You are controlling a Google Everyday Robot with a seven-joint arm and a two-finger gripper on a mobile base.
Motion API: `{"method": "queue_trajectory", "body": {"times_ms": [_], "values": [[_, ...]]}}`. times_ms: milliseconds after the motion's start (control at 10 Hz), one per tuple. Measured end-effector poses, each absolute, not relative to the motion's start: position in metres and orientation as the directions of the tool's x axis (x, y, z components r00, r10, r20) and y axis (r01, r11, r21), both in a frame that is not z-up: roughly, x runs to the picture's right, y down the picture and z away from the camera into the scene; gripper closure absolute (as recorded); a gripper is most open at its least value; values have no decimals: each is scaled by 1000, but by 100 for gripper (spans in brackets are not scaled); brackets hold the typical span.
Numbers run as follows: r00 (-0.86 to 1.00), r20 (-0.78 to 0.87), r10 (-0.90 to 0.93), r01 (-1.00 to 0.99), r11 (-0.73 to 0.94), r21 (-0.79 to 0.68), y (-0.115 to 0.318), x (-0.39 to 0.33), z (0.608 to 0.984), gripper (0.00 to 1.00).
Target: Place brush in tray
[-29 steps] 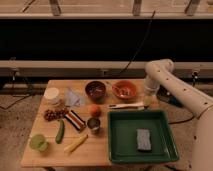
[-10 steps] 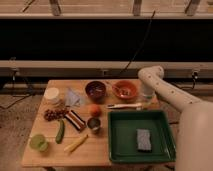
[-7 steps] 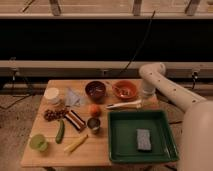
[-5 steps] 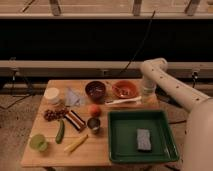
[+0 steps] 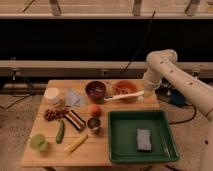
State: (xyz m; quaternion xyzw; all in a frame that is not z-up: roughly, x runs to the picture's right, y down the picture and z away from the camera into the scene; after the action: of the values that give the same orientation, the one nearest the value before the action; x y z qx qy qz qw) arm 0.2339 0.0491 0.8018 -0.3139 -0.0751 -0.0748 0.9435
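The brush [image 5: 125, 95] is a long slim white tool. It hangs roughly level over the front of the orange bowl [image 5: 125, 88], clear of the table. My gripper [image 5: 144, 93] is at the brush's right end and is shut on it, just right of the orange bowl. The arm reaches in from the right. The dark green tray [image 5: 116, 136] lies at the front right of the table, below and in front of the gripper. A grey sponge [image 5: 144, 140] lies in the tray.
A dark brown bowl [image 5: 95, 90] stands left of the orange one. To the left are a white tub [image 5: 51, 95], a blue cloth [image 5: 74, 98], an orange fruit [image 5: 94, 110], a small can [image 5: 93, 124], grapes [image 5: 52, 114], a cucumber [image 5: 60, 131] and a yellow stick-like item [image 5: 76, 143].
The gripper closed on and lifted the brush's right end beside the orange bowl. The brush has risen off the table and now hangs over the front of the bowl.
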Motion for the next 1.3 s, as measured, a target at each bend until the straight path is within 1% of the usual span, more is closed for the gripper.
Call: {"method": "queue_trajectory", "body": {"times_ms": [300,500,700,800,1100,1300], "values": [[972,212,-96,207,778,-594,83,242,762,100],[975,206,-89,200,758,-621,113,257,746,100],[981,181,-71,174,740,-650,136,274,749,100],[986,159,-56,150,724,-673,152,284,759,96],[992,127,-27,111,687,-718,179,292,781,69],[992,125,-15,103,667,-738,190,288,788,46]]}}
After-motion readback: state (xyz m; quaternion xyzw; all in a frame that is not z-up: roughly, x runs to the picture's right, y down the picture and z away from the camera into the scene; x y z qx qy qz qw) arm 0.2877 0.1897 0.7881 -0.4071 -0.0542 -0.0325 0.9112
